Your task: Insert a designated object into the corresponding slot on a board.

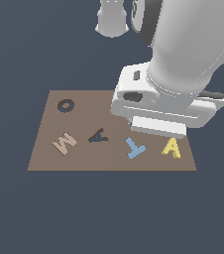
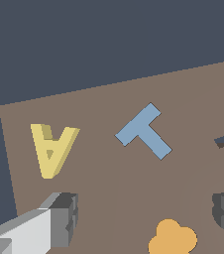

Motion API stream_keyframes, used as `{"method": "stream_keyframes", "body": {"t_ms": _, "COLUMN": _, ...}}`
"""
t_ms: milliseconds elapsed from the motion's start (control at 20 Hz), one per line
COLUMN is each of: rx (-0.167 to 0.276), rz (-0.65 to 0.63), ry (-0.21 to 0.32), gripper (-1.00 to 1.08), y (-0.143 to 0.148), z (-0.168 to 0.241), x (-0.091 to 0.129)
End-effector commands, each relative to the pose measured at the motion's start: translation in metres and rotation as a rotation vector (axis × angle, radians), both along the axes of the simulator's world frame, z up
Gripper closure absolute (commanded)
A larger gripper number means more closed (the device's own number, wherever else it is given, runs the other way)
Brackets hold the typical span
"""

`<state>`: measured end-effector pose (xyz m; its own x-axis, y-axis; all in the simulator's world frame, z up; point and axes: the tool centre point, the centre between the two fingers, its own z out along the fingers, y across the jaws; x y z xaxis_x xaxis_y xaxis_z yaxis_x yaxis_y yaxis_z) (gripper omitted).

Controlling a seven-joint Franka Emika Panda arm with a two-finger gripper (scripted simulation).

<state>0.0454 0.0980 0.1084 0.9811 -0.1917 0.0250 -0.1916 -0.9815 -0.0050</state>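
Item: pale-yellow A block [image 1: 172, 148], lying free on the brown board [image 1: 44, 158] just beyond the blue T piece [image 1: 135, 147] from the dark A-shaped slot [image 1: 98, 135]; also on the board, a tan M piece [image 1: 64, 143], an O-shaped recess [image 1: 65, 105] and, in the wrist view only, an orange lobed shape [image 2: 172, 238]. Tool: gripper [image 2: 143, 216], jaws spread wide and empty, poised over the board near the A block. Handling, as judged: centre the jaws over the block, turn to grip its straight sides, and descend squarely before closing.
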Motion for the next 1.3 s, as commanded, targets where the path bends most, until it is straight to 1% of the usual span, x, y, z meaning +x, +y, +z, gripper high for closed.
{"method": "stream_keyframes", "body": {"t_ms": 0, "rx": 0.0, "rz": -0.024, "ry": 0.006, "gripper": -0.92, "y": 0.019, "z": -0.014, "x": 0.007}}
{"method": "stream_keyframes", "body": {"t_ms": 250, "rx": 0.0, "rz": -0.063, "ry": 0.015, "gripper": -0.92, "y": 0.05, "z": -0.035, "x": 0.02}}
{"method": "stream_keyframes", "body": {"t_ms": 550, "rx": 0.001, "rz": -0.09, "ry": 0.022, "gripper": -0.92, "y": 0.071, "z": -0.051, "x": 0.031}}
{"method": "stream_keyframes", "body": {"t_ms": 850, "rx": 0.001, "rz": -0.103, "ry": 0.025, "gripper": -0.92, "y": 0.08, "z": -0.058, "x": 0.036}}
{"method": "stream_keyframes", "body": {"t_ms": 1250, "rx": 0.001, "rz": -0.104, "ry": 0.026, "gripper": -0.92, "y": 0.082, "z": -0.062, "x": 0.037}}
